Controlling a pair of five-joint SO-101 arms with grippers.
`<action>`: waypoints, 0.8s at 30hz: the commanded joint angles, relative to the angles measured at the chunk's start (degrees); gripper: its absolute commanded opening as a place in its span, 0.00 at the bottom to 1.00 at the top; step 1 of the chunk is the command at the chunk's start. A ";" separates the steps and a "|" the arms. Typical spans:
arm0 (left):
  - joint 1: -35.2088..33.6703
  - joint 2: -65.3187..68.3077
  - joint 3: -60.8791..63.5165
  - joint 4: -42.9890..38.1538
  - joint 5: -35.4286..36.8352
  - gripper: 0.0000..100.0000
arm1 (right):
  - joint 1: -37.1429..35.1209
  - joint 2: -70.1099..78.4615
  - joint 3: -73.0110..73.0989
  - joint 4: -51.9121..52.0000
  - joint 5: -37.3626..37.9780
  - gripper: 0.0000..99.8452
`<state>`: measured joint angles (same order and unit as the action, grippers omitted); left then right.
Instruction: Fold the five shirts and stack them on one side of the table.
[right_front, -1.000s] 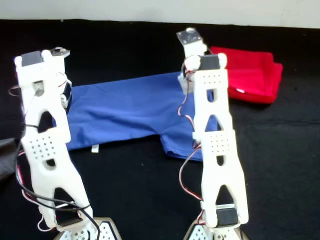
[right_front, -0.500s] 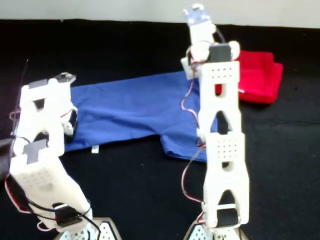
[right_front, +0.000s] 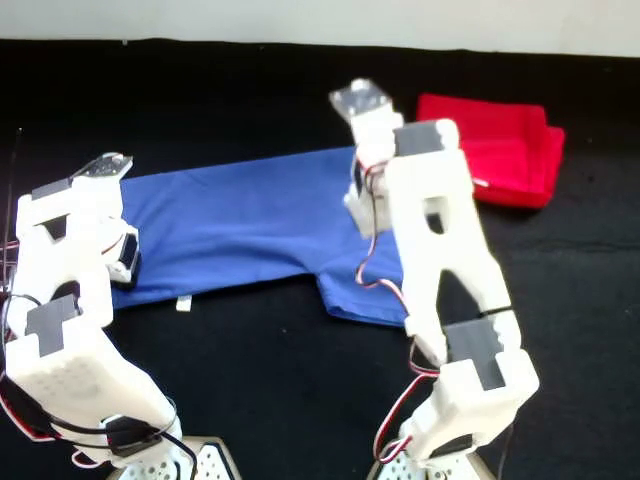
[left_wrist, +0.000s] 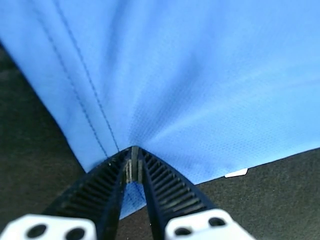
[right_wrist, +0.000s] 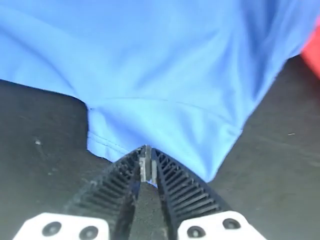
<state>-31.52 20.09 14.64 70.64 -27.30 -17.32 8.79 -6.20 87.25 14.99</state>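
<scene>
A blue shirt (right_front: 240, 225) lies spread across the middle of the black table (right_front: 250, 400). At the shirt's left hem, my left gripper (right_front: 126, 262) is shut on the blue fabric (left_wrist: 200, 90), its tips (left_wrist: 134, 151) pinching right beside the stitched edge. My right gripper (right_front: 362, 205) is at the shirt's right end near the sleeve; its tips (right_wrist: 146, 150) are shut on nothing, above blue cloth (right_wrist: 165, 65) close to a hem. A folded red shirt (right_front: 500, 148) rests at the back right of the table.
A small white tag (right_front: 182, 303) sticks out from the blue shirt's near edge, also visible in the left wrist view (left_wrist: 236, 173). Both arm bases stand at the front edge. Bare black table lies in front of the shirt and along the back.
The right arm rose and pulled back over the shirt's right end. The left arm drew back toward the front. The blue shirt shifted slightly leftward and nearer.
</scene>
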 joint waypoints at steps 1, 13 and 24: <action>-0.31 0.04 1.27 -0.35 -0.53 0.01 | -0.40 -3.47 10.24 -5.93 0.26 0.01; -0.40 0.04 1.71 -3.52 8.88 0.01 | -0.84 -3.03 23.69 -11.65 17.85 0.13; -0.40 0.48 1.71 -3.25 8.79 0.01 | 0.31 6.29 22.46 -21.41 17.67 0.13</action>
<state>-31.43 20.00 15.78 67.82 -18.86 -18.02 14.33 18.77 67.82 32.13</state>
